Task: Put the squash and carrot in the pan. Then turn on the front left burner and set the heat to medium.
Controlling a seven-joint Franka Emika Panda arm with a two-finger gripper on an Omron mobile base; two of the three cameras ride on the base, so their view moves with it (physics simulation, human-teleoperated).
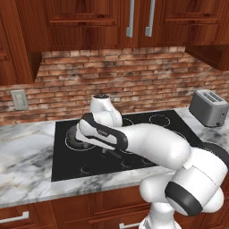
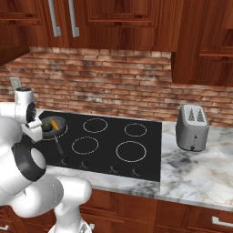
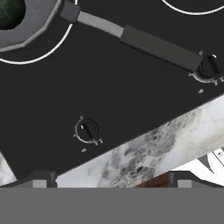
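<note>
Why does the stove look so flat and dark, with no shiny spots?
Hand view: the cooktop is flat black, no glare, and the knob is slightly soft. Right base view: the pan casts hardly any shadow; the toaster is evenly lit.

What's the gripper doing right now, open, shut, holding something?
Gripper: open, holding nothing, above the cooktop near a knob.

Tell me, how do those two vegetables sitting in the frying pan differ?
The small roundish dark green squash is stubby and dull; the short bright orange tapered carrot is slim and vivid. The squash lies nearer the cooktop's front, the carrot behind it. Both rest inside the round dark grey frying pan.
</note>
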